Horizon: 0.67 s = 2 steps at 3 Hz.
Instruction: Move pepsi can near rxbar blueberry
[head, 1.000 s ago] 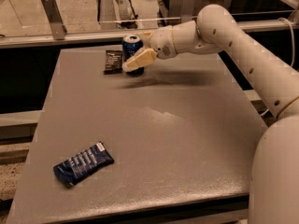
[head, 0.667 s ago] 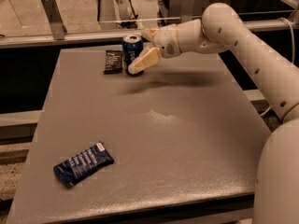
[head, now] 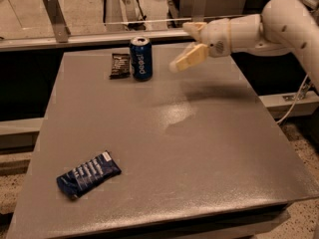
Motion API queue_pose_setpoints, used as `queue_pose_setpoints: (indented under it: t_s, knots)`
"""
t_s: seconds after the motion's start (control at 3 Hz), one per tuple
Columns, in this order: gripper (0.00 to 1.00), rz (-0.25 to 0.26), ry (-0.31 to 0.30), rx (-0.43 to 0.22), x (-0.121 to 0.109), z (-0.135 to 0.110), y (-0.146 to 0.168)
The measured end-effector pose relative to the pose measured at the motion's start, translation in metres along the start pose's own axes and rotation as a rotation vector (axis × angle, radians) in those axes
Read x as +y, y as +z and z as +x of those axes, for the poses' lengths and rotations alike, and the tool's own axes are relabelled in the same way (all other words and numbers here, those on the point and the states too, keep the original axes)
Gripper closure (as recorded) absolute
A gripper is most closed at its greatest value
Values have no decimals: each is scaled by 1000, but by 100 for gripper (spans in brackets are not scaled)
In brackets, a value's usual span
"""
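Note:
The pepsi can (head: 141,59), dark blue with a silver top, stands upright at the far side of the grey table (head: 199,153). A blue-wrapped bar (head: 88,175) lies near the front left corner, far from the can. My gripper (head: 181,47) hangs above the table to the right of the can, a short gap away from it. It is open and empty, with one cream finger (head: 190,58) angled down toward the can.
A dark brown wrapped bar (head: 119,65) lies right beside the can on its left. A metal rail (head: 89,36) runs behind the table's far edge. My white arm (head: 279,26) reaches in from the right.
My gripper has pulled away from the can to the right and no longer touches it. The can stands where it was beside the dark bar.

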<state>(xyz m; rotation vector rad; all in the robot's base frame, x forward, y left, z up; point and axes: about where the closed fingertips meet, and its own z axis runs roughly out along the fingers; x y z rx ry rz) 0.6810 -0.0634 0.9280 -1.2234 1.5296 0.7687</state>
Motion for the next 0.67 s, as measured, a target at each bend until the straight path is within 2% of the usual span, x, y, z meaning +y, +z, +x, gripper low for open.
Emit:
queue_pose_setpoints:
  t_s: [0.33, 0.67]
  knots:
    - [0, 117, -21, -9, -5, -4, -74]
    - [0, 140, -14, -7, -6, 1, -90]
